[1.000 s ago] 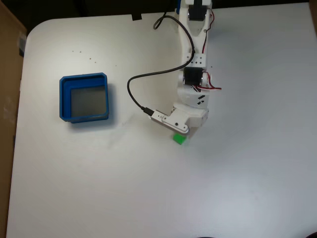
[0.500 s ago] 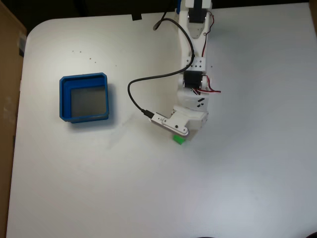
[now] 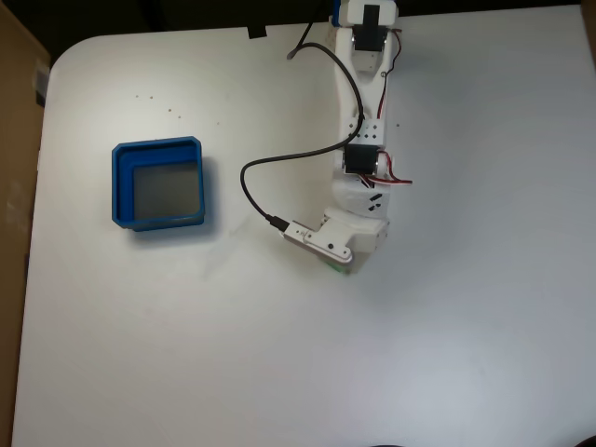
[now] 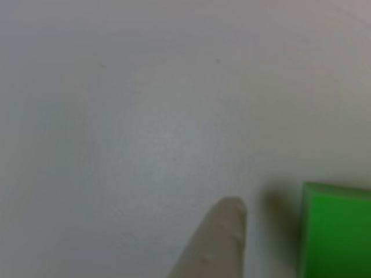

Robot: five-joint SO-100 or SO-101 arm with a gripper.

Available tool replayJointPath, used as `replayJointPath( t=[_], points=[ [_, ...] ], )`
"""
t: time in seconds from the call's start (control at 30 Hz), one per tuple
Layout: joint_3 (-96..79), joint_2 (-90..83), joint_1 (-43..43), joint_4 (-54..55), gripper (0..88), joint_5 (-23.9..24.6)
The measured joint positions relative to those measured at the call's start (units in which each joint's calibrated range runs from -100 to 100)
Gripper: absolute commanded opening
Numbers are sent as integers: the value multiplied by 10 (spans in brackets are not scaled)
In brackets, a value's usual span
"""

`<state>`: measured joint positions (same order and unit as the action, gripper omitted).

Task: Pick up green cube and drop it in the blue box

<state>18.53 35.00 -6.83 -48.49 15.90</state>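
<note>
Seen from the fixed view: white arm stretched down over a white desk, hand lowered onto the green cube, now little more than a green sliver at the hand's lower edge. Black cable looping off to the left. Blue box well apart at left, grey floor bare. In the other view: one pale fingertip just beside the cube, with a shadowed gap between. Fingers partly spread, not pressed together.
</note>
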Motion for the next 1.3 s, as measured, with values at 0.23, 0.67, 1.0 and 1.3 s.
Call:
replayJointPath(
  t=[0.23, 0.67, 1.0, 1.3],
  points=[
    [0, 0, 0, 0, 307, 0],
    [0, 20, -3, 0, 246, 0],
    [0, 21, -4, 0, 203, 0],
    [0, 21, -14, 0, 30, 0]
  ],
)
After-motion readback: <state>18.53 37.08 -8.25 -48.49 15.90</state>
